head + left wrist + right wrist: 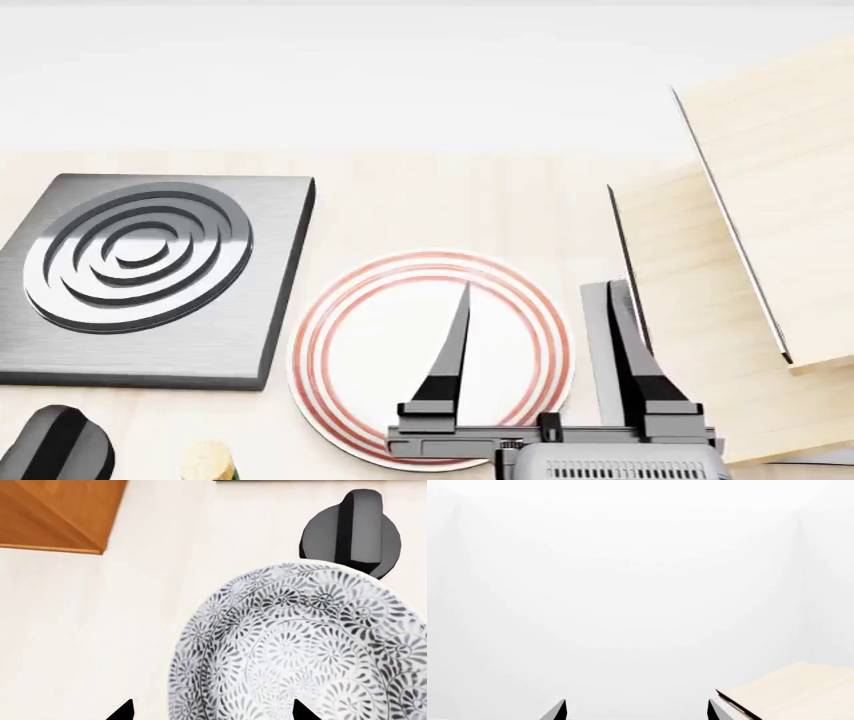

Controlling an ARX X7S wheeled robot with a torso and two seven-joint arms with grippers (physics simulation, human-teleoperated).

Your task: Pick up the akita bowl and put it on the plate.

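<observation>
A: Progress? The akita bowl (300, 645) sits on the bench (87, 630) beside a black knob (351, 530), not lifted. The plate (374, 380) is bare, next to the burner (140, 275).

B: So nothing done, the whole pick and place is left. Arms?

A: The left claw (212, 711) hovers over the bowl, spread wide, one tip over the pattern, the other off its rim, holding nothing. The right claw (545, 360) hangs over the plate's right side, tips apart, empty, pointing toward the white back wall.
</observation>
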